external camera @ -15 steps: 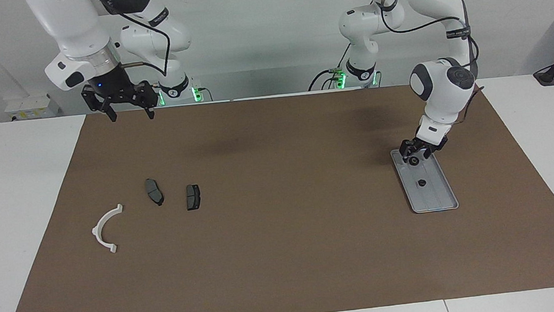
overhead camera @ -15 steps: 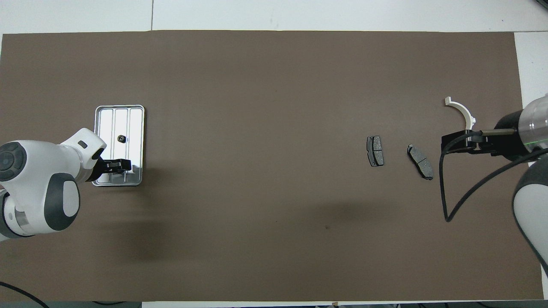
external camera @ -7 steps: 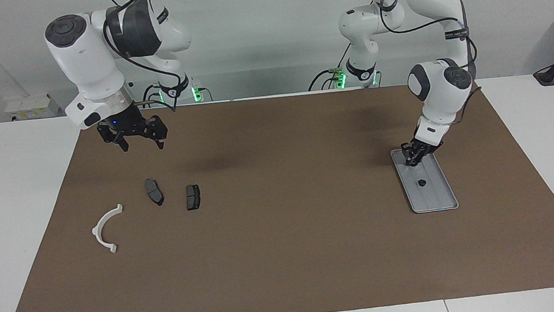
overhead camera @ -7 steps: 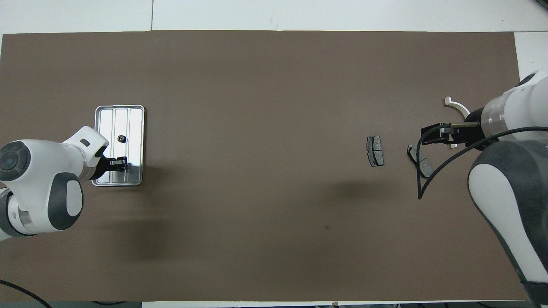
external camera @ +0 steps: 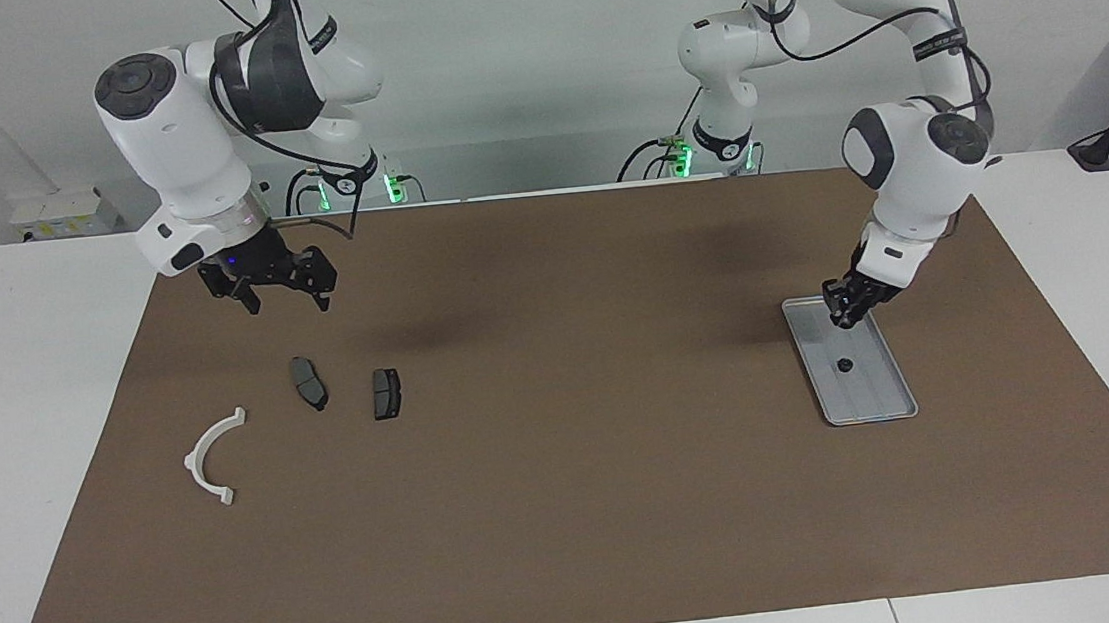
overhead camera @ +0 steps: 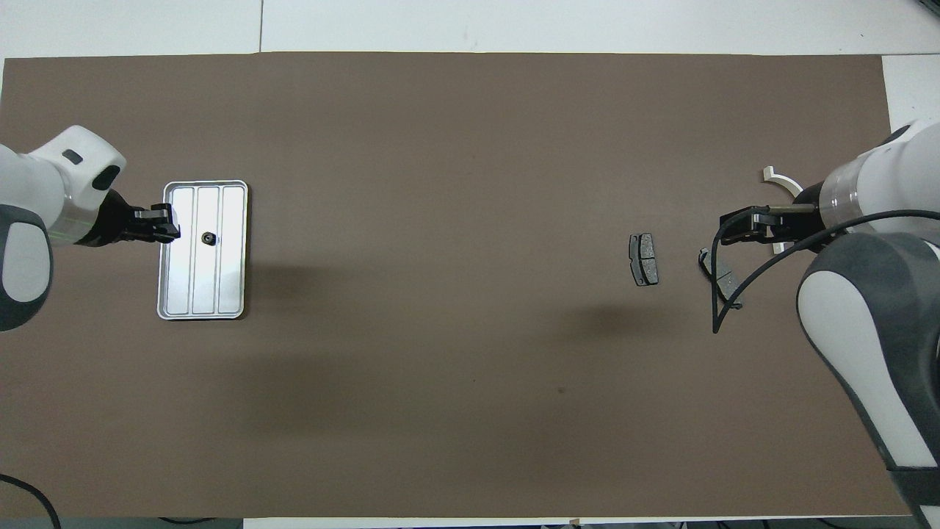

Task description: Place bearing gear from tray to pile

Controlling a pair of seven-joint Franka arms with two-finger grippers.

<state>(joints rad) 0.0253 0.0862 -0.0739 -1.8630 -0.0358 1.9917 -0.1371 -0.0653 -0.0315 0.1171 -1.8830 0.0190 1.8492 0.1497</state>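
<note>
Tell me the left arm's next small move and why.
Probably move the left end effector toward the pile: one bearing gear lies loose in the tray, and the end effector hangs over the tray's end nearer the robots, most likely holding another one.

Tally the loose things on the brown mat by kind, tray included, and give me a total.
Tray: 1
Bearing gear, lying in the tray: 1
White half-ring bracket: 1
Dark grey brake-pad pieces: 2
Total: 5
</note>
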